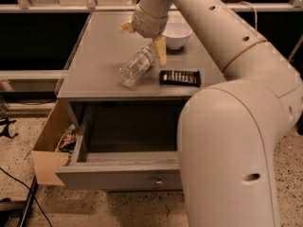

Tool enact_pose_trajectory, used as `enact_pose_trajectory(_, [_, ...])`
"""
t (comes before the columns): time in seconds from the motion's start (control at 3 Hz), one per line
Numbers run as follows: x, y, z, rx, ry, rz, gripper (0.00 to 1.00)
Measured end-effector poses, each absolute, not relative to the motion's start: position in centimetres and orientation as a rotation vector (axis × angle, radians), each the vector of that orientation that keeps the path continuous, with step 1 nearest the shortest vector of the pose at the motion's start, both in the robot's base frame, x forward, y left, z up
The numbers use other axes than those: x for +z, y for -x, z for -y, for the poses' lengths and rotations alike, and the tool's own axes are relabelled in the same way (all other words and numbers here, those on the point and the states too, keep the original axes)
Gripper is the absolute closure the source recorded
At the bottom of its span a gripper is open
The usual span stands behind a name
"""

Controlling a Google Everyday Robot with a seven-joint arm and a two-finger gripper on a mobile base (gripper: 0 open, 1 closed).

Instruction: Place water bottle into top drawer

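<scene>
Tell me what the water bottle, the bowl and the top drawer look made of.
Water bottle: clear ribbed plastic, see-through with glints. Bowl: glossy white, likely ceramic or plastic. Top drawer: seemingly grey-painted wood, matte, faint grain; knob looks metal. The gripper hovers open over the bottle's cap end.

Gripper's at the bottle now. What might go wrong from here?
1. The water bottle lies on its side near the front edge of the table. A nudge from the open gripper at its far end may roll it off.
2. The arm hides the right side of the top drawer, so a release there would be unseen.
</scene>
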State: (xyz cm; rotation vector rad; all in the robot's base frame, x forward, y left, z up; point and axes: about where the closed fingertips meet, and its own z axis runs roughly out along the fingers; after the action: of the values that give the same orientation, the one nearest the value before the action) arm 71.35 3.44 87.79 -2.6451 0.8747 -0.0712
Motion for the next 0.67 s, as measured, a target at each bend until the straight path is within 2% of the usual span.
enact_pose_trajectory(0.67, [86.22, -71.27, -2.93, 0.009, 2.639, -0.883, 0.00])
